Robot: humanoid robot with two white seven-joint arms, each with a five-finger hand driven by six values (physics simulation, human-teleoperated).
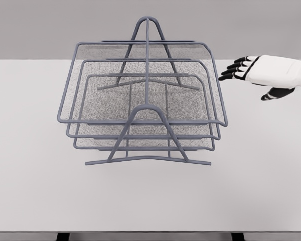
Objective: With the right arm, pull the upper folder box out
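Observation:
A grey wire-mesh letter rack [145,108] stands on the white table, with three stacked trays in an A-shaped frame. The upper tray [140,122] is the widest; its front rim runs across the rack's middle and its right rim [216,83] slants toward the back. My right hand [241,70] hovers to the right of the rack, near the upper tray's back right corner but apart from it. Its black fingers [235,68] are stretched out toward the rack and hold nothing; the thumb [277,94] hangs below.
The white table [150,201] spreads around the rack, with its front edge near the picture's bottom. A grey wall rises behind it.

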